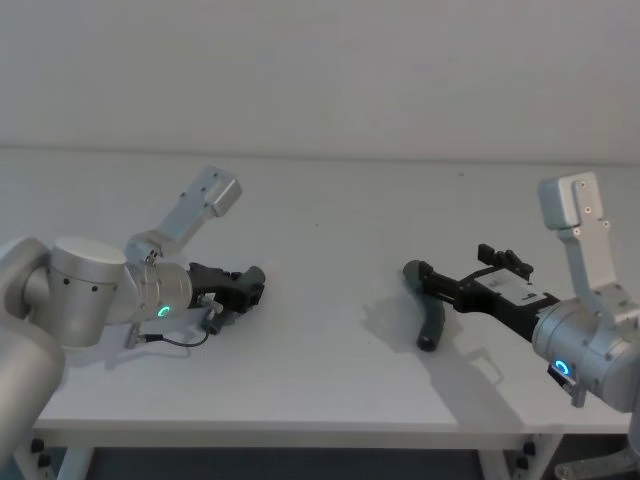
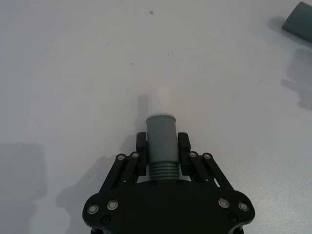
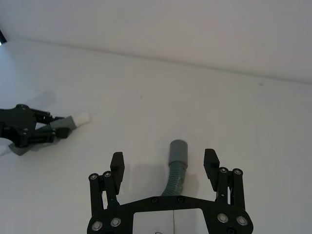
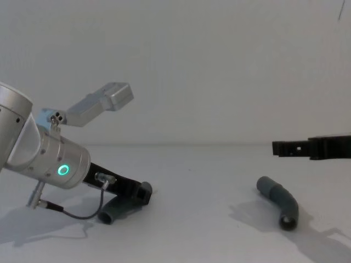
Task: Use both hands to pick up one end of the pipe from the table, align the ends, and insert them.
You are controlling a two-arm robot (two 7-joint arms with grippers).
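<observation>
A: Which step do you think is in hand?

B: I judge it is the second pick. The left gripper (image 2: 162, 144) is low at the left side of the table (image 1: 330, 220) and it is clenched on the tip piece (image 2: 161, 134). Its 2 fingers press the grey cuff near the ribs, and the white tip (image 2: 158, 100) points out in front, free.

A: And the other side?

B: The right gripper (image 3: 164, 161) is released, with its jaws spread wide. It holds nothing and touches nothing. The sleeve piece (image 3: 178, 152) lies on the table at the right, between the 2 fingers in the right wrist view. In the chest view the gripper hangs above it, clearly apart.

A: How to do this pick well?

B: First I would centre it, because the piece sits nearer to 1 finger than to the other. Then lower straight until the pads are at the level of the piece, and close on the smooth sleeve a little behind its mouth. The mouth must stay open and uncovered, since the white tip has to go in there.

A: Any risk?

B: The piece is bent, so it may roll or turn when only 1 finger reaches it first. A slow closing helps, I think.
</observation>
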